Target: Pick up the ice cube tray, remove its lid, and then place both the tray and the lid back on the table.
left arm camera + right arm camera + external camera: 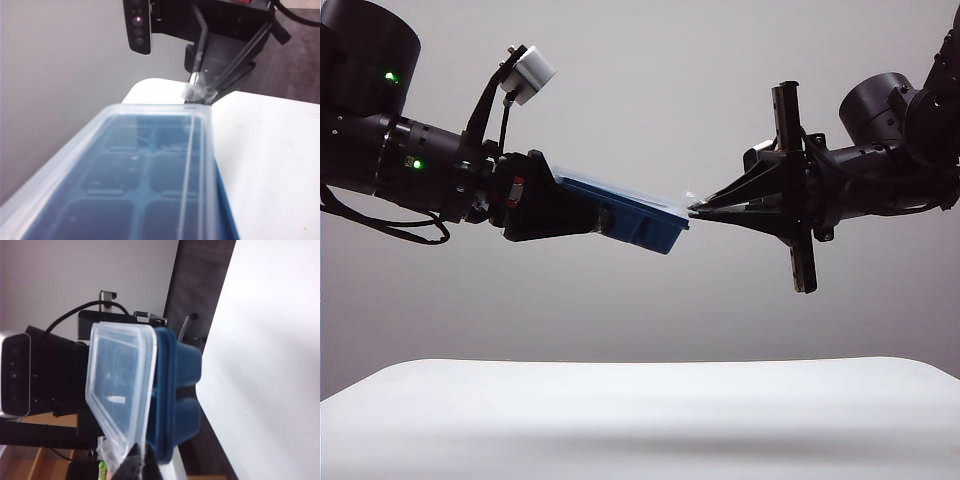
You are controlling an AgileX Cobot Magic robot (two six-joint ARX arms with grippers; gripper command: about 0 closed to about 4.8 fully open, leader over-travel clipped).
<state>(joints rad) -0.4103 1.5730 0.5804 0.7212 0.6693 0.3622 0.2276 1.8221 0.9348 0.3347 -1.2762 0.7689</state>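
Note:
The dark blue ice cube tray point(642, 224) hangs tilted in the air well above the table point(640, 420). My left gripper point(592, 213) is shut on its near end. The translucent lid point(620, 192) still lies on top of the tray. In the left wrist view the lid point(202, 120) covers the tray point(226, 215), and my own fingers are hidden beneath it. My right gripper point(696, 210) comes in from the right and is shut on the lid's corner tab point(196, 92). In the right wrist view the lid point(120, 385) gapes slightly off the tray point(176, 390) at the pinched corner, by my right gripper point(138, 466).
The white table point(270, 150) lies below both arms, with its rounded corner and edge point(210, 360) showing against dark floor point(200, 275). The left arm's body point(55, 375) sits behind the tray.

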